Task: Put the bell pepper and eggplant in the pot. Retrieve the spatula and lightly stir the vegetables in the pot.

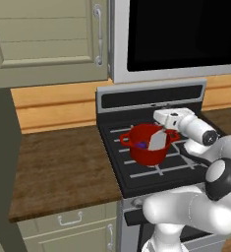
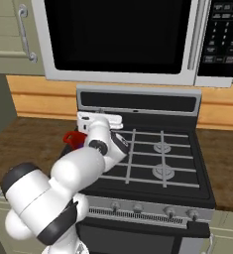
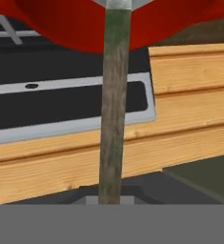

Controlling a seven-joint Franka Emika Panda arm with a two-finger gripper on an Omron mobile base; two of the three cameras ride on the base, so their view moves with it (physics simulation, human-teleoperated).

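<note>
**Spatula blade in the pot, stirring under way**

Stirring looks like the step in hand. The pot (image 1: pixel 147 145) stands on the near-left burner of the stove (image 1: pixel 136 174), and the spatula (image 1: pixel 158 140) leans into it from the right, its pale blade dipping past the right-hand rim. A small purple lump, the eggplant (image 1: pixel 142 144), lies inside just left of the blade. I cannot make out the bell pepper in the pot from these views.

To do this well, I judge that the blade should travel in a small, slow arc inside the wall, staying low enough to nudge the vegetables but not pressing against the bottom or the rim. The pot is light-looking and free on the grate, so a hard sideways push could slide or tip it. Keeping the handle steeply tilted and the wrist above the rim should keep the arm away from the loop handles.

The gripper (image 1: pixel 170 118) sits just right of the pot and a little farther back, above the rim. In the hand view the spatula's wooden handle (image 3: pixel 114 105) runs straight up from between the fingertips toward the red pot wall, so the fingers appear clenched around that handle. The fingertips themselves are too hidden to judge the gap, though it can be no narrower than the thin handle.

In the right base view the arm covers most of the pot, leaving a sliver of red at its left.
</note>
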